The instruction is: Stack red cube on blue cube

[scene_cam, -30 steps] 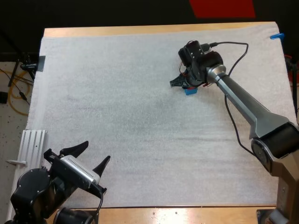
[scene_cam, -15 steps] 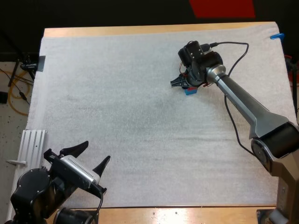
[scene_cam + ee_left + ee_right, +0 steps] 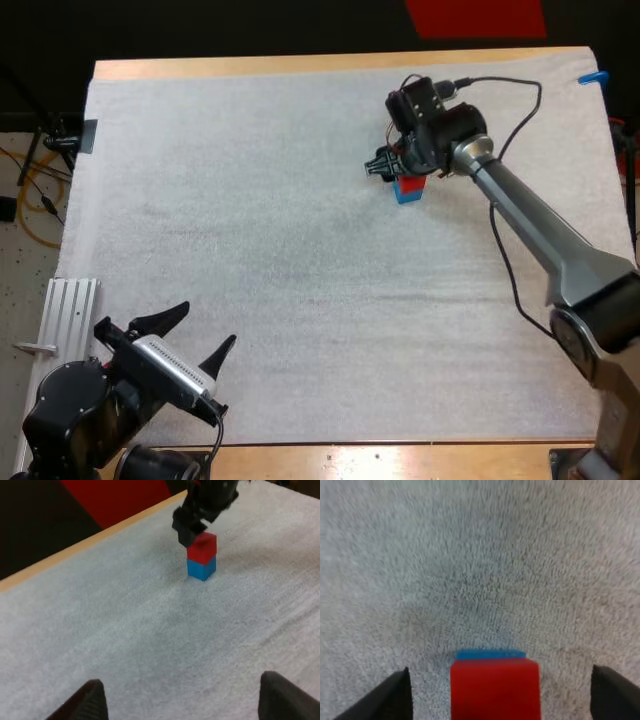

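Note:
The red cube (image 3: 410, 182) rests squarely on the blue cube (image 3: 406, 197) at the mat's far right of centre. In the left wrist view the red cube (image 3: 202, 548) sits on the blue cube (image 3: 201, 568), with the right gripper (image 3: 188, 526) just above and behind them. My right gripper (image 3: 384, 164) is open at the stack's far left side. Its fingers (image 3: 390, 695) stand wide apart, clear of the red cube (image 3: 495, 690), and a strip of the blue cube (image 3: 490, 654) peeks out beyond it. My left gripper (image 3: 208, 325) is open at the near left corner, holding nothing.
A ribbed metal plate (image 3: 68, 310) lies off the mat's near left edge. The white mat (image 3: 280, 230) stretches bare between the two arms. The table's wooden far edge (image 3: 75, 550) runs behind the stack.
My right gripper has opened and risen slightly away from the stack, so more of the red cube shows. The left arm has stayed put.

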Controlling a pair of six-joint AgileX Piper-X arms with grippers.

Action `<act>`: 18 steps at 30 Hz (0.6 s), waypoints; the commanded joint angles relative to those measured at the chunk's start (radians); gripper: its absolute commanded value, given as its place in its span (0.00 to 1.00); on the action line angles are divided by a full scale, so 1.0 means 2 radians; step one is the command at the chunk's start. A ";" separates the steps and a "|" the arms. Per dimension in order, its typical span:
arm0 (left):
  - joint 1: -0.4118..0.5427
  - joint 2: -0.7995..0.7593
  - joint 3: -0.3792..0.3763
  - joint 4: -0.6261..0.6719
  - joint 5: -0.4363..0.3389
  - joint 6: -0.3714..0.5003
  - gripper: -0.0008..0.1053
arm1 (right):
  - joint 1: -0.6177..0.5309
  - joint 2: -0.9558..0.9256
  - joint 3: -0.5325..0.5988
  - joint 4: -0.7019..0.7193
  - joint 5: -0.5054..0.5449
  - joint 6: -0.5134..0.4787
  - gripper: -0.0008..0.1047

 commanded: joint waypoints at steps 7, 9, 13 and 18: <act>-0.001 0.032 -0.003 -0.042 -0.002 0.012 0.60 | -0.003 -0.070 -0.002 -0.010 0.004 -0.029 0.68; -0.001 0.055 -0.003 -0.062 -0.007 0.010 0.60 | -0.008 -0.082 -0.002 -0.018 0.006 -0.041 0.68; 0.001 0.114 -0.003 -0.130 -0.042 -0.010 0.60 | -0.032 -0.112 0.000 -0.045 0.006 -0.044 0.68; 0.035 0.177 -0.006 -0.206 -0.038 -0.034 0.60 | -0.073 -0.146 0.020 -0.080 -0.004 -0.053 0.68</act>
